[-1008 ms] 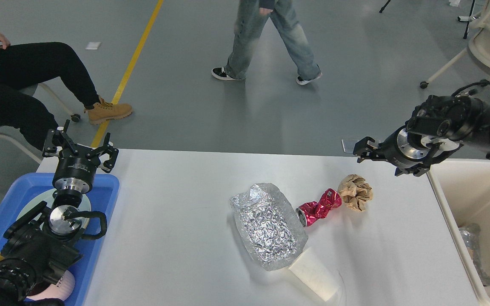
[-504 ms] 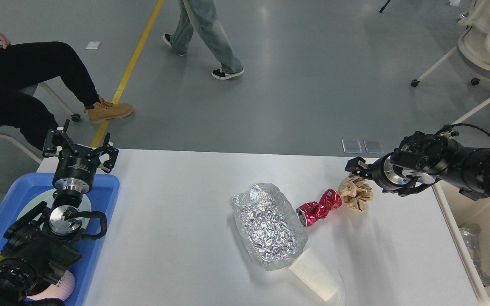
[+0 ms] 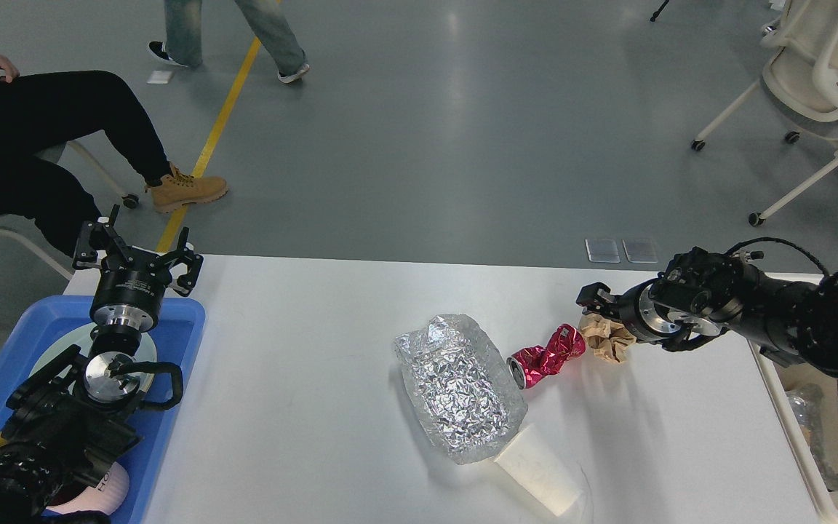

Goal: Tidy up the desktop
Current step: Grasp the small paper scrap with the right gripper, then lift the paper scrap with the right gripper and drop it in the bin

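The white desktop [image 3: 302,349] holds a crumpled foil sheet [image 3: 459,386], a crushed red can [image 3: 546,353], a brown crumpled paper ball [image 3: 608,340] and a white paper cup [image 3: 539,469] lying on its side. My right gripper [image 3: 597,313] is low over the paper ball's far right side, touching or nearly touching it. Its fingers look spread and partly hide the ball. My left gripper [image 3: 135,251] is open and empty, above the far edge of the blue tray [image 3: 179,320].
The blue tray at the left holds a pale plate [image 3: 44,353] and a pink cup [image 3: 110,487]. A cream bin [image 3: 819,480] stands at the table's right edge with scrap inside. A seated person [image 3: 41,145] is at the far left. White chairs [image 3: 819,65] stand at the far right.
My right arm has come down and to the left from above the bin corner onto the paper ball. A person walked leftward across the floor behind. The left arm has not moved.
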Action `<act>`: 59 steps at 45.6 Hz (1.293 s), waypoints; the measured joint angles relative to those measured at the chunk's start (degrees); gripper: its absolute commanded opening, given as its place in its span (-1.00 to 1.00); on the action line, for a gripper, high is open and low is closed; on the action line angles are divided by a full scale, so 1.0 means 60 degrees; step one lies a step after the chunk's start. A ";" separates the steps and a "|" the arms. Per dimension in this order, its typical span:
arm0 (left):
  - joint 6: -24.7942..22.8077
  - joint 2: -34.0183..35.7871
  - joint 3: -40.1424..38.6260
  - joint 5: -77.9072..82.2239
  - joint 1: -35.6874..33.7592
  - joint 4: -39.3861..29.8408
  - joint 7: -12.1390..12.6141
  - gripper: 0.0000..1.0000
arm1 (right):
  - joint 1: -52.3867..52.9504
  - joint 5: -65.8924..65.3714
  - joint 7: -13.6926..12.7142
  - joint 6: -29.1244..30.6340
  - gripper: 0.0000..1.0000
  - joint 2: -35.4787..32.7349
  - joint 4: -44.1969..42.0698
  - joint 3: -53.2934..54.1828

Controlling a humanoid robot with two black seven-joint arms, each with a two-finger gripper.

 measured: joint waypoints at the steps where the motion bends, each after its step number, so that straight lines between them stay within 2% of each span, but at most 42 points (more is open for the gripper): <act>1: 0.0000 0.0000 0.0000 0.0000 0.0000 0.0000 -0.0001 0.93 | -0.0040 0.0000 0.0000 -0.0046 0.85 0.0009 -0.0029 0.0000; 3: 0.0000 0.0000 0.0000 0.0000 0.0000 0.0000 -0.0006 0.93 | -0.0116 0.0000 0.0000 -0.0163 0.72 0.0030 -0.0073 0.0001; 7: 0.0000 0.0000 0.0000 0.0002 0.0000 0.0000 -0.0007 0.93 | -0.0205 0.0000 0.0000 -0.0323 0.26 0.0049 -0.0095 0.0003; 10: 0.0000 0.0000 0.0000 0.0004 0.0000 0.0000 -0.0007 0.93 | -0.0222 0.0000 -0.0001 -0.0362 -0.15 0.0061 -0.0091 0.0012; 11: 0.0000 0.0000 0.0000 0.0004 0.0000 0.0000 -0.0007 0.93 | -0.0225 0.0000 -0.0002 -0.0368 -0.49 0.0063 -0.0079 0.0013; 13: 0.0000 0.0000 0.0003 0.0004 0.0000 0.0000 -0.0007 0.93 | -0.0237 0.0000 -0.0011 -0.0375 -0.81 0.0066 -0.0024 0.0015; 14: 0.0000 0.0000 0.0006 0.0004 0.0000 0.0000 -0.0007 0.93 | -0.0241 0.0000 -0.0014 -0.0375 -0.96 0.0068 -0.0009 0.0015; 15: 0.0000 0.0000 0.0006 0.0004 0.0000 0.0000 -0.0007 0.93 | -0.0245 0.0000 -0.0015 -0.0375 -1.00 0.0071 0.0002 0.0016; 29: 0.0001 0.0000 0.0005 0.0003 0.0000 0.0000 -0.0007 0.93 | -0.0365 -0.0014 -0.0336 -0.0221 -1.00 0.0236 0.0058 0.0002; 40: 0.0002 0.0000 0.0001 0.0000 0.0000 0.0000 -0.0006 0.93 | 0.0125 -0.0014 -0.0387 -0.0136 -1.00 -0.0026 0.0178 -0.0144; 46: 0.0005 0.0000 0.0000 -0.0001 0.0000 0.0000 -0.0002 0.93 | 0.1244 -0.0014 -0.0383 0.0258 -1.00 -0.0854 0.0798 -0.0160; 59: 0.0006 0.0000 -0.0001 0.0000 0.0000 0.0000 -0.0002 0.93 | 0.4762 -0.0016 -0.0364 0.2122 -1.00 -0.2727 0.3050 -0.0098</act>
